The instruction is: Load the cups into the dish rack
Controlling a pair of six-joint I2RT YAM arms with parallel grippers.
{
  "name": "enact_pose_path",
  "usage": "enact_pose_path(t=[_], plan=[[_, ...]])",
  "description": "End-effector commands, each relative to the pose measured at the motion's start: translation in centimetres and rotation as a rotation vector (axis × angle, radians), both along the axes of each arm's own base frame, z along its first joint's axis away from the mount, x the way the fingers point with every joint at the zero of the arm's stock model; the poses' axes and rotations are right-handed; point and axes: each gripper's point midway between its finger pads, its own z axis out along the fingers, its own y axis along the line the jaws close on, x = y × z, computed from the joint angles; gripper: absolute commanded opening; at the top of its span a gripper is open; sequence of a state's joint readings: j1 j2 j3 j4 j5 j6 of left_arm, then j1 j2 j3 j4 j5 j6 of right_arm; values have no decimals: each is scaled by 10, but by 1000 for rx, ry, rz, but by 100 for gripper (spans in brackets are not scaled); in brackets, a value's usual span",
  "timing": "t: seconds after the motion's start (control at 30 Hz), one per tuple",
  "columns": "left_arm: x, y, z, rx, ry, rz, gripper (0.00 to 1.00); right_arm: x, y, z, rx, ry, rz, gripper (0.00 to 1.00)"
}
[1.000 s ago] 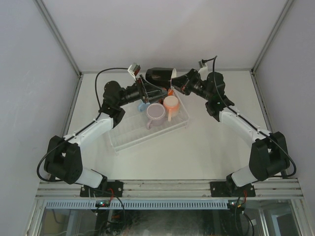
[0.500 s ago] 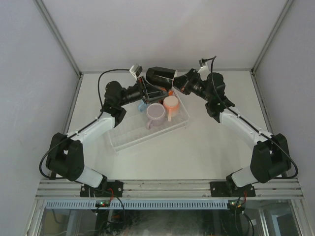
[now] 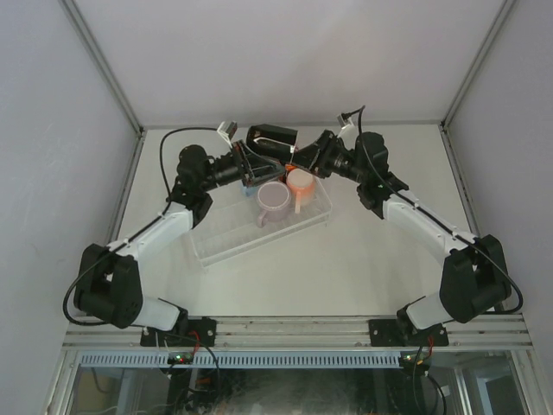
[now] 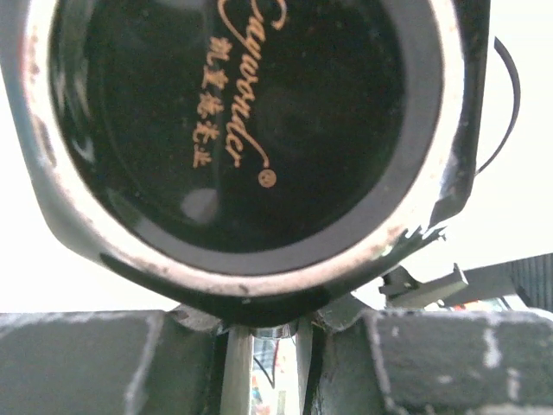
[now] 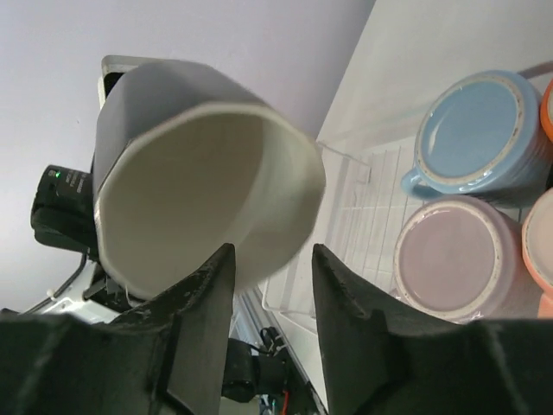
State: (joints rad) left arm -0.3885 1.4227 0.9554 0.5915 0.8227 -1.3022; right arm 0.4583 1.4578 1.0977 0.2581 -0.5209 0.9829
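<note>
The black mug (image 3: 271,137) with a cream inside lies on its side in the air above the far end of the dish rack (image 3: 232,239). My left gripper (image 3: 253,161) is shut on it from below; its black base with gold lettering (image 4: 242,121) fills the left wrist view above my fingers (image 4: 263,333). My right gripper (image 3: 300,159) is open at the mug's mouth; the cream rim (image 5: 207,199) sits just above its spread fingertips (image 5: 270,259). The lilac-pink mug (image 3: 274,201), the orange mug (image 3: 300,181) and the light blue mug (image 5: 471,130) stand in the rack. The peach-pink mug is not clearly visible.
The rack's ribbed floor (image 5: 363,207) lies below the held mug. The near left part of the rack holds no mugs. Side walls and frame posts enclose the white table (image 3: 363,259). The two arms meet closely over the rack's far end.
The black mug has moved left and slightly down with the left gripper. The right gripper followed it leftward, its fingers now spread at the rim.
</note>
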Motion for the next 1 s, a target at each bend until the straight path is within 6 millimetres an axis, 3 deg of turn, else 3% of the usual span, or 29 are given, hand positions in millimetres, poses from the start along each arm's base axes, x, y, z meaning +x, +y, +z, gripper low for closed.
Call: enact_pose_path(t=[0.0, 0.2, 0.4, 0.6, 0.97], plan=[[6, 26, 13, 91, -192, 147, 0, -13, -2, -4, -18, -13, 50, 41], [5, 48, -23, 325, -200, 212, 0, -9, -17, -31, -63, 44, 22, 46], [8, 85, -56, 590, -194, 301, 0, -8, -44, -58, -122, 96, -40, 49], [10, 126, -80, 867, -190, 374, 0, -10, -66, -59, -176, 52, -69, 57], [20, 188, -112, 1258, -182, 429, 0, -12, -89, -57, -198, 19, -92, 59]])
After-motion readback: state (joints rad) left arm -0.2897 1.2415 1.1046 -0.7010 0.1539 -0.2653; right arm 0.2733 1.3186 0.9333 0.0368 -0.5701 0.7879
